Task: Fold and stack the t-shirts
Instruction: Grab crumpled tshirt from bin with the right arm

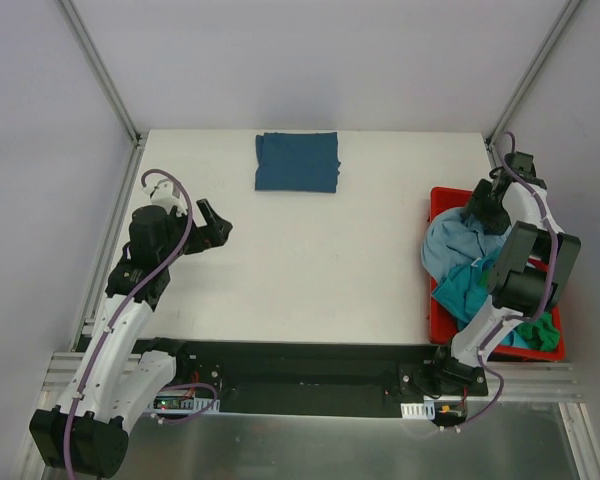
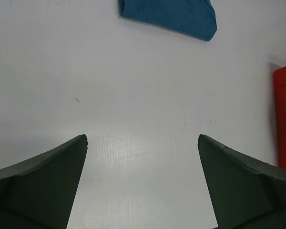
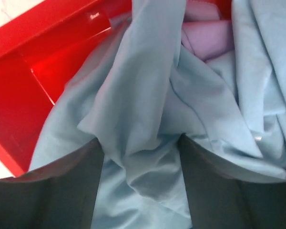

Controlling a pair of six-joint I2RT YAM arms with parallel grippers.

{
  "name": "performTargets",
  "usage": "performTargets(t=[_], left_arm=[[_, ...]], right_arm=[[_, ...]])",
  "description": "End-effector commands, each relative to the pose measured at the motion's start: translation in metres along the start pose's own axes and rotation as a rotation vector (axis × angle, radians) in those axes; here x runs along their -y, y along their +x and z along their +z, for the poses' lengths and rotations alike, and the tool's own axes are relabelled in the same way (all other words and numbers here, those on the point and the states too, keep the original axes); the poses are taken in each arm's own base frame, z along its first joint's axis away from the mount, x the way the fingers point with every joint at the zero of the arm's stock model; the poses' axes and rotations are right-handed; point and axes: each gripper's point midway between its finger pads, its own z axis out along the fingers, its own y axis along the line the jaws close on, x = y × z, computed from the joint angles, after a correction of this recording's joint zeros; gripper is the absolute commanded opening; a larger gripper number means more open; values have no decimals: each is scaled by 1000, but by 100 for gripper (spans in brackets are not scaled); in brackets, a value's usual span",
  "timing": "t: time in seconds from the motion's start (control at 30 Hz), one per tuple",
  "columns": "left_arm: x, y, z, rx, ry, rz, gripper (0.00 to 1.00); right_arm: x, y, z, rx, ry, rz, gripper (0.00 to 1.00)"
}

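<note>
Reaching into the far end of the red plastic bin (image 1: 442, 197), the right gripper (image 1: 483, 208) has its two dark fingers (image 3: 62, 191) on either side of a bunched ridge of the light sky-blue cotton t-shirt (image 3: 143, 95), closing on that fold. The shirt spills out of the bin, over its left wall. In the wrist view its creases gather between the fingertips, with the bin's red wall (image 3: 38, 71) showing beside it. A lilac t-shirt (image 3: 207, 33) lies in the bin just beyond that cloth, partly covered by it. Nearer the bin's front end a turquoise t-shirt (image 1: 465, 290) hangs over the left wall, and a crumpled green t-shirt (image 1: 540, 330) sits in the near right corner.

Well to the left of the bin, the left gripper (image 1: 218, 225) hovers over the white table (image 1: 330, 260) with its fingers spread wide apart and nothing between them. A dark teal-blue t-shirt (image 1: 297, 161), folded into a neat rectangle, lies flat on the table left of the bin and farther back, well apart from it.
</note>
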Motion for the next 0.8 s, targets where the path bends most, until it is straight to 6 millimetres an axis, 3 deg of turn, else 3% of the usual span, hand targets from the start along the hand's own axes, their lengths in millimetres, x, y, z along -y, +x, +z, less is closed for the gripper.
performTargets(t=[0.0, 0.07, 0.13, 0.27, 0.33, 0.43, 0.53, 0.67, 0.77], left_arm=[[9, -4, 0, 25, 53, 34, 99], [9, -4, 0, 29, 56, 38, 99], [8, -5, 0, 33, 51, 38, 99], [7, -5, 0, 34, 48, 38, 99], [9, -4, 0, 29, 56, 37, 99], [10, -4, -1, 35, 63, 30, 99], [11, -5, -3, 44, 66, 24, 99], [15, -5, -7, 53, 90, 21, 99], [18, -6, -10, 62, 106, 20, 99]], right_arm=[[0, -20, -1, 37, 5, -38, 49], [2, -20, -2, 43, 21, -33, 20], [2, -23, -12, 64, 19, -29, 1], [-10, -46, -62, 205, -53, -19, 0], [-25, -57, -101, 291, -141, -7, 0], [-54, -68, -178, 443, -317, -7, 0], [-87, -70, -247, 568, -495, -12, 0], [-128, -58, -346, 715, -670, -101, 0], [-158, -45, -402, 787, -798, -156, 0]])
